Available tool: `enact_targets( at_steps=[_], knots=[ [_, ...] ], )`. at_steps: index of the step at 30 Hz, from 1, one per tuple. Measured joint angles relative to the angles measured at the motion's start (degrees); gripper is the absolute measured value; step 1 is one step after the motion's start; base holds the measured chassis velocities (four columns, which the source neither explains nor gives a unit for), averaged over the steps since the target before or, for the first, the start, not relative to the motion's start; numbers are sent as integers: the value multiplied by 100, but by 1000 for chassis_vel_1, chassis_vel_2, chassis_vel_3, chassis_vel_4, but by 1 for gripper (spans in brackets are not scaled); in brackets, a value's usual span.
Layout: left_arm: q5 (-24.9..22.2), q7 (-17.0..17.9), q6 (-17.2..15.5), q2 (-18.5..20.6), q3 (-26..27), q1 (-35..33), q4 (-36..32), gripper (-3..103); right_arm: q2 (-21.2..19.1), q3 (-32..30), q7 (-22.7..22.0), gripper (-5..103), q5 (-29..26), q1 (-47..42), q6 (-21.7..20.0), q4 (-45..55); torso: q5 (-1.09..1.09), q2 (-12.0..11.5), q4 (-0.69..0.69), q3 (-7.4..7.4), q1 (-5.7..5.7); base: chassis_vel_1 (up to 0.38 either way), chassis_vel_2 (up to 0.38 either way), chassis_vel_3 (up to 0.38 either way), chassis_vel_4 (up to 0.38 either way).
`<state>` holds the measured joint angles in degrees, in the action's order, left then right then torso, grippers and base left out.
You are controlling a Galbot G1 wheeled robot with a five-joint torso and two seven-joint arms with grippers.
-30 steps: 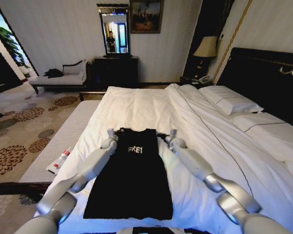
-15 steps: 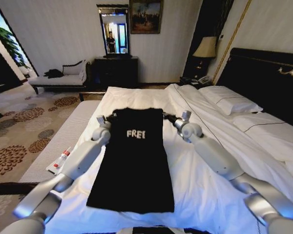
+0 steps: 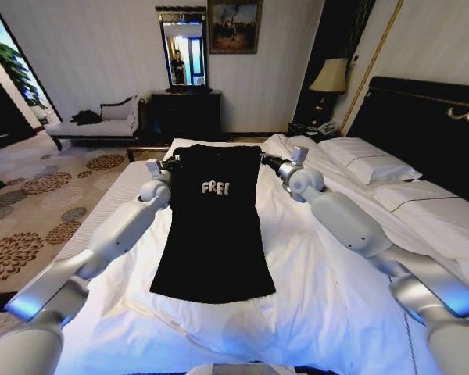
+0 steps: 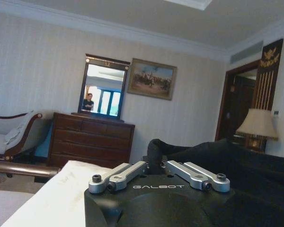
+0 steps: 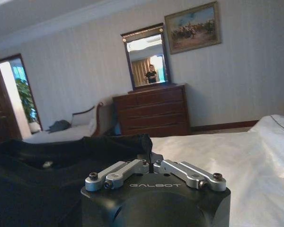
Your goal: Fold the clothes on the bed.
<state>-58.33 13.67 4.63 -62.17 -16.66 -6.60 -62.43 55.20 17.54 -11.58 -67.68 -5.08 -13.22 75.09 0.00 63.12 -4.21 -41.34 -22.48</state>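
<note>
A black T-shirt (image 3: 215,234) with white "FREE!" lettering hangs spread between my two grippers over the white duvet of the bed (image 3: 328,305). My left gripper (image 3: 170,162) is shut on one shoulder of the shirt and my right gripper (image 3: 267,162) on the other, both raised above the far part of the bed. The shirt slopes down toward me and its hem lies on the duvet. Black fabric (image 4: 227,161) sits pinched in the left gripper (image 4: 154,166) in the left wrist view. The right gripper (image 5: 152,163) likewise pinches black fabric (image 5: 61,161).
The dark headboard (image 3: 422,125) and white pillows (image 3: 367,160) lie to the right. A dark dresser with mirror (image 3: 184,113) stands past the bed's far side, with a chaise longue (image 3: 94,125) on its left. A lamp (image 3: 331,76) stands on the nightstand. Patterned carpet (image 3: 31,219) lies left.
Both grippers have risen and moved away from me with the shirt's shoulders. The shirt now hangs higher and stretched wider, and its hem has slid farther up the duvet.
</note>
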Motion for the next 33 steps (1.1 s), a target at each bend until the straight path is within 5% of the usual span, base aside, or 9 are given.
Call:
enact_targets(
  at_steps=[12,26,33],
  knots=[
    [188,-1005,320,-931,-384,1021,2277,0,745,91,474,0,673,182,347,-1410,1,0,2,0,-1,0,0,0,0],
    [654,-875,369,-644,-71,-99,1449,0,582,-69,461,0,1213,-329,605,-1070,0,0,2,1,0,0,0,0,0],
    [950,-570,454,-361,438,-873,395,0,275,-231,447,0,1510,-964,720,-211,0,0,0,2,0,0,0,0,0]
  ],
)
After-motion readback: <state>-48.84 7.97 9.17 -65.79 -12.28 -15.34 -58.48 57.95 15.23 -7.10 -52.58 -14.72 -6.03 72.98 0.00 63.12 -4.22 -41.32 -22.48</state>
